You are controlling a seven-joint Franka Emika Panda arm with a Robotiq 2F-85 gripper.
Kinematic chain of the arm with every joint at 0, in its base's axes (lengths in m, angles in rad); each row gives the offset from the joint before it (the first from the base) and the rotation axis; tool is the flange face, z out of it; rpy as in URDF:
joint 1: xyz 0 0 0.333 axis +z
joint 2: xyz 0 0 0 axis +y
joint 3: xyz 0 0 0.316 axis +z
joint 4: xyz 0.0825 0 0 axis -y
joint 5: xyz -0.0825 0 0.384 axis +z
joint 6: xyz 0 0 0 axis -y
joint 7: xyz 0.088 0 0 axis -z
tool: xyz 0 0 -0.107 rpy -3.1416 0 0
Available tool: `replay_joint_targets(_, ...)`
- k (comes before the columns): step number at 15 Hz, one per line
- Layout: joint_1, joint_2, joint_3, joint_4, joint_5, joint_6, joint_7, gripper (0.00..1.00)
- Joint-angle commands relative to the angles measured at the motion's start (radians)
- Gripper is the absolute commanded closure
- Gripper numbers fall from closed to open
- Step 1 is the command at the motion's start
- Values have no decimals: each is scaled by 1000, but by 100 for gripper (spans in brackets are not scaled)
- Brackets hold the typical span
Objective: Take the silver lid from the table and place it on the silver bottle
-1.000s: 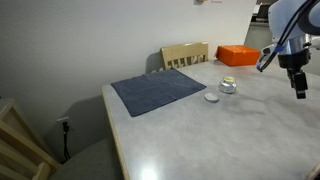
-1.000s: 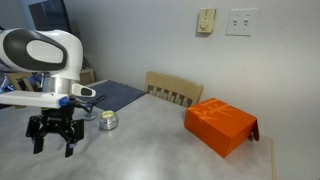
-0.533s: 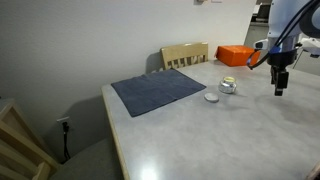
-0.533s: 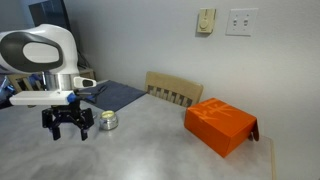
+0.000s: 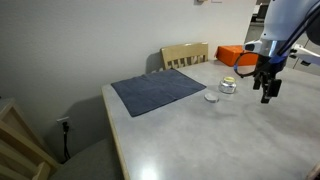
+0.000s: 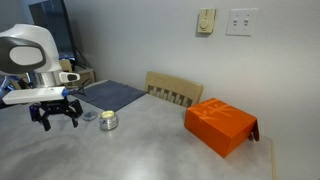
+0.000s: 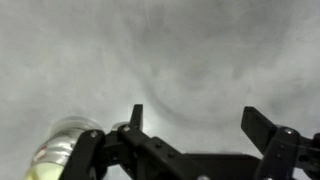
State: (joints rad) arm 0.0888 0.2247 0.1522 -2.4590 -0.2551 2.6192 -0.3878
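Above the tabletop, the hand hangs released, fingers pointing down, spread wide and gripping nothing. The open spread suits a top-down pickup of a flat disc, judged from the task. The wrist view shows bare surface between the fingers, with the silver bottle at the lower left edge, so the hand is not yet centred on any target. The silver lid lies flat on the tabletop just beside the silver bottle, apart from the hand. Farther out are a blue cloth, an orange box and a chair. Compared with one second ago, the hand has travelled toward the bottle and lid; both items remain where they were
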Motion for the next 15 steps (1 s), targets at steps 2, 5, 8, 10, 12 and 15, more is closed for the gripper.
replay_joint_targets(2,9,-1,6,0,6,0,4,0)
replay_joint_targets(5,-11,12,-16,-4,15,19,8,0)
replay_joint_targets(8,-43,99,3,56,103,106,-51,0)
replay_joint_targets(10,-67,156,38,101,174,178,-95,0)
replay_joint_targets(12,-92,208,82,146,213,231,-126,0)
replay_joint_targets(15,-87,271,108,224,184,228,-107,0)
